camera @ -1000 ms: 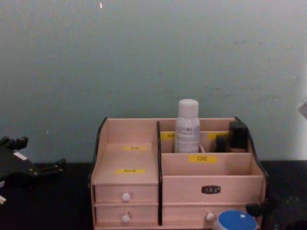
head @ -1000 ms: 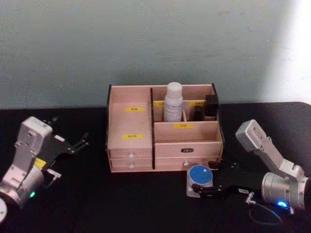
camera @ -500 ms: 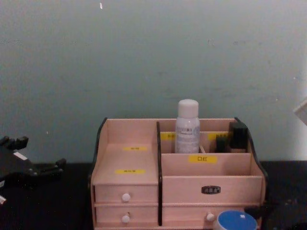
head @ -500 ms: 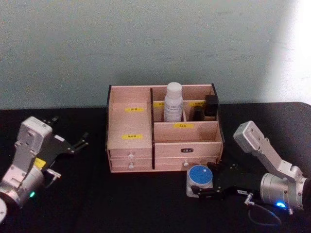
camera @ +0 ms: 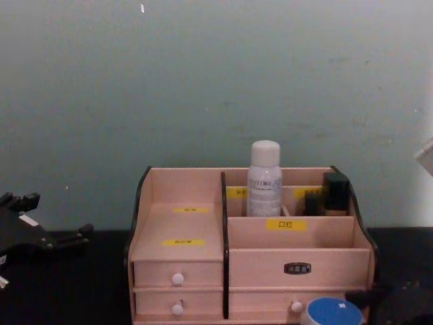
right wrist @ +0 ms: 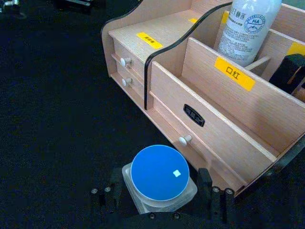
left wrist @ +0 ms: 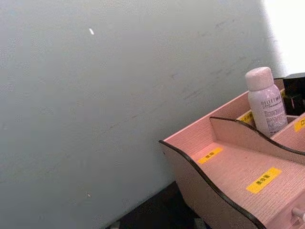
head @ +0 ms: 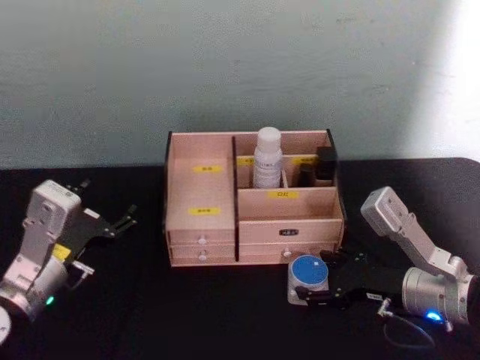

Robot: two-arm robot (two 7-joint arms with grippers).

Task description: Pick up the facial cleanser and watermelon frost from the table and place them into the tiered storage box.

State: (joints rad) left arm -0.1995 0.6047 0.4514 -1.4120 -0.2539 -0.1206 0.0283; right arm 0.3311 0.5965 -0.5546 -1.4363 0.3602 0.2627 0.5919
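R gripper is spread round the blue-lidded jar, jaws flanking it w/ slim gaps. Jar's on the table just before the tiered storage box, right end. Your R arm's nearer; L gripper parked far left, spread.

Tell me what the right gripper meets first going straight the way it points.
The blue-lidded jar: it sits between the open fingers of the right gripper, so going on would probably press it into the palm. The left gripper idles aside.
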